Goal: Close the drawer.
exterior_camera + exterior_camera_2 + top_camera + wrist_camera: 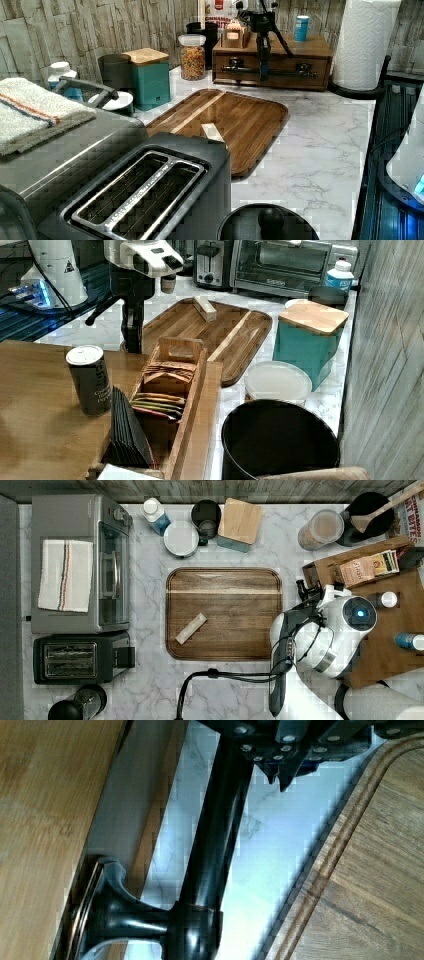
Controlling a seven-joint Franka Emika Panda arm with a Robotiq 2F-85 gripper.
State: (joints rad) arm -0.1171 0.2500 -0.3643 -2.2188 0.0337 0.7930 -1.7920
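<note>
Marble-patterned bench (150, 690) is stretching out under a crowd of kitchen gear, with the serving tray (225, 612) lying mid-surface and a small pale block (191, 628) resting on it. Over at the top view's right, the cabinet (272, 62) is carrying bottles and a tea box (167, 390). The drawer (270, 68) is sitting in the cabinet's front, and in the left view its face is looking nearly flush, a dark bar handle (212, 835) running across it. The end effector (263, 55) is hanging right at that handle; its fingers are all but closed. My read: the push is in its closing stage, if not finished. Next move is calling for a short, square press on the front, then backing straight off without snagging the bar.
</note>
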